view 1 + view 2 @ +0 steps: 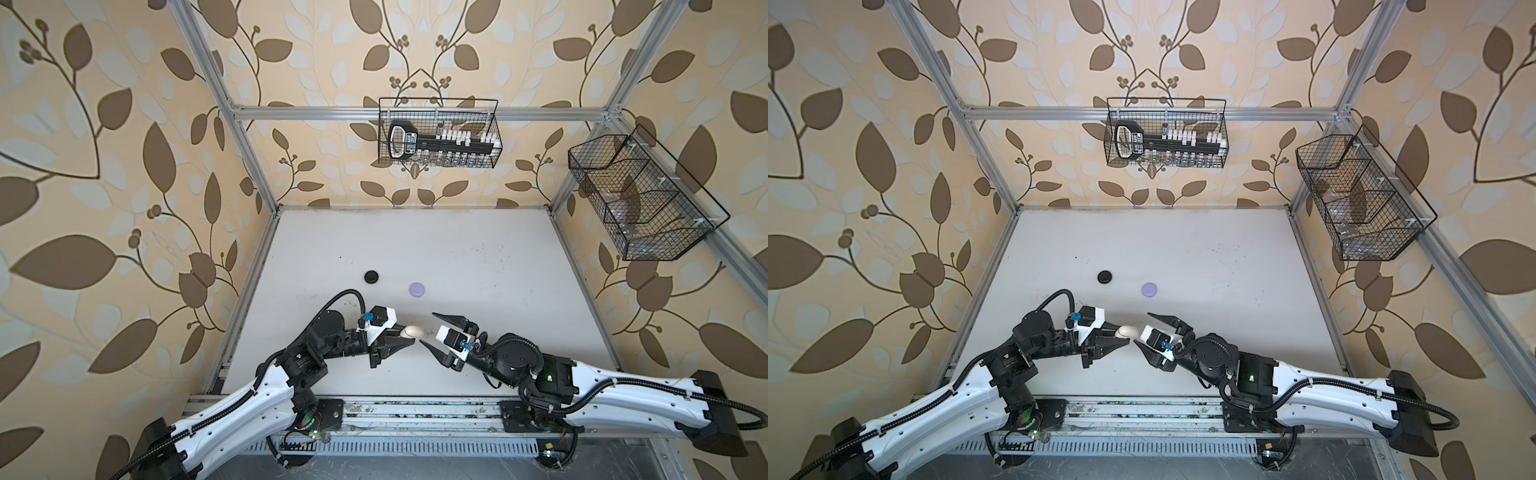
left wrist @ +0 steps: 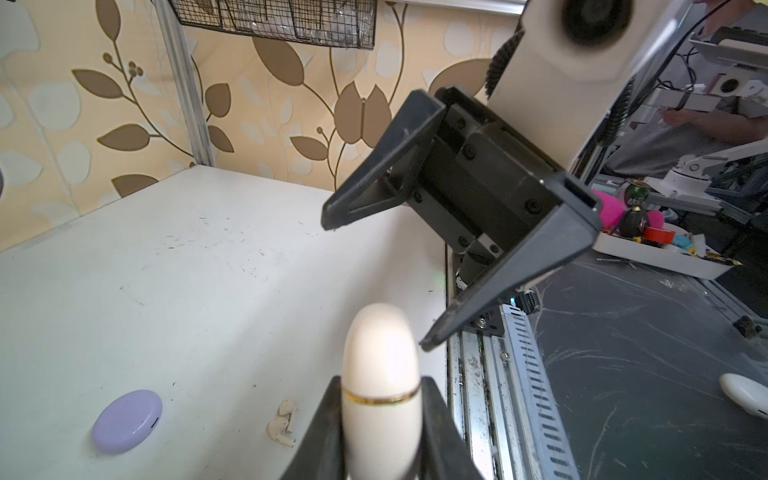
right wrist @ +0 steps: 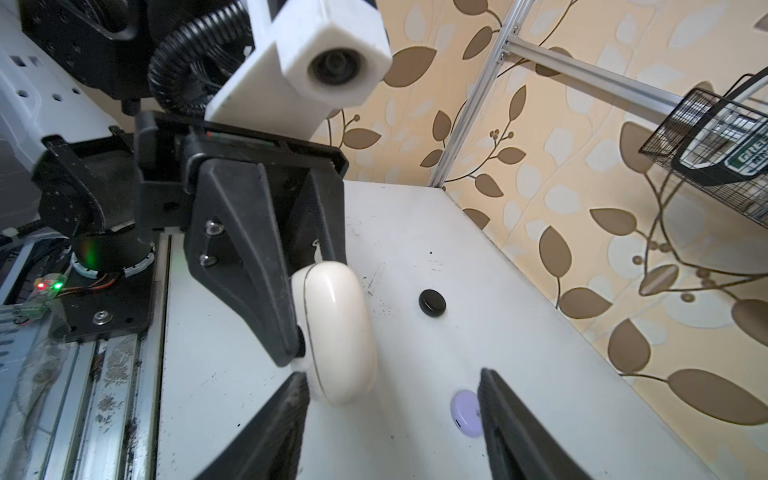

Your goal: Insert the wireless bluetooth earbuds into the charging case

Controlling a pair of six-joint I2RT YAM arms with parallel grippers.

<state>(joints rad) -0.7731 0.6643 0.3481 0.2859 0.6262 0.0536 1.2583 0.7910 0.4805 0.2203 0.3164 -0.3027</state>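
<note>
Got the left gripper [image 2: 380, 432] clamped on the closed cream case [image 2: 380, 365], long axis poking straight at the right gripper [image 1: 427, 328], jaws wide apart just beside it, cream earbuds [image 2: 283, 424] loose on the table [image 2: 166, 291] below, toward the lavender case [image 2: 126, 420].

Left arm [image 1: 237, 401] jaws clamped, right arm [image 1: 623, 384] jaws spread.

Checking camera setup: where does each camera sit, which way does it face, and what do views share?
Top views: overhead, looking down on the table; both arms show, left gripper shut on the cream case, right gripper open.
Left wrist: on the left arm, looking past its fingers toward the right gripper and earbuds on the table.
Right wrist: on the right arm, looking between its fingers at the left gripper.
Shared: every view shows the cream case and lavender case.
</note>
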